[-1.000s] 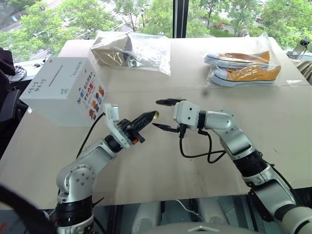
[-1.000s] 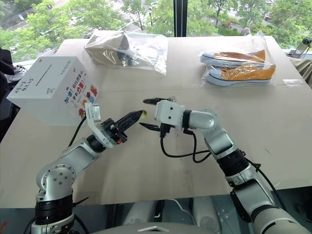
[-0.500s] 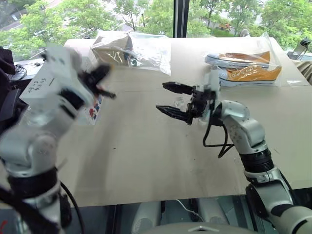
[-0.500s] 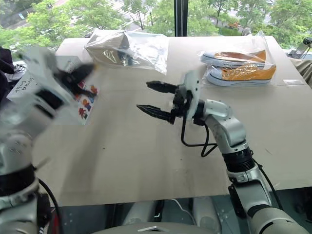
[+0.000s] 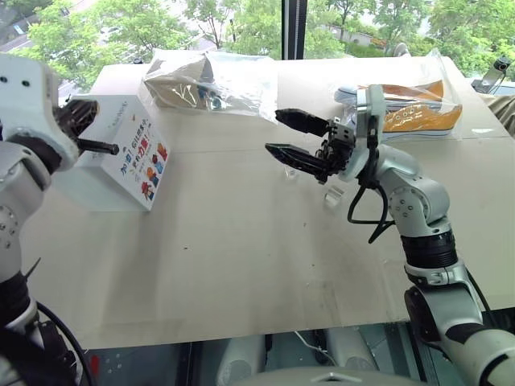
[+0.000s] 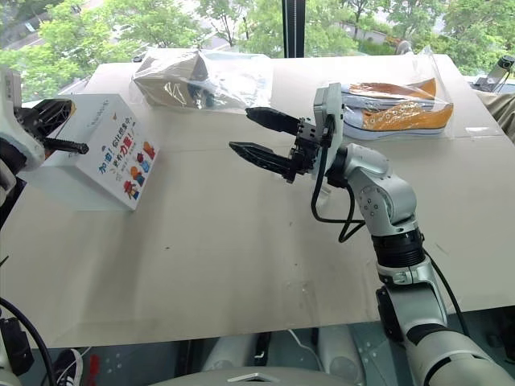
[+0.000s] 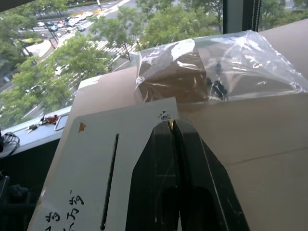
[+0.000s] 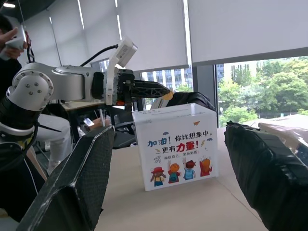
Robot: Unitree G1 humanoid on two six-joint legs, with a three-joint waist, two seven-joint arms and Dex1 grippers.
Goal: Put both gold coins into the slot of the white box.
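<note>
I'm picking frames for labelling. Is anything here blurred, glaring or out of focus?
Left eye view: sharp overall, with glare on the clear bags. Right wrist view: the near black fingers are soft, while the white box is crisp against bright windows. Left wrist view: the slot is clear, and the shut left gripper hides part of the box.

The white box (image 5: pixel 113 161) sits at the table's (image 5: pixel 241 257) left, with two bags behind it and to its right.

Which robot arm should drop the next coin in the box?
The left, probably. The left gripper is shut on a gold coin just above the white box, beside the slot. The right gripper is open and far from the box.
</note>
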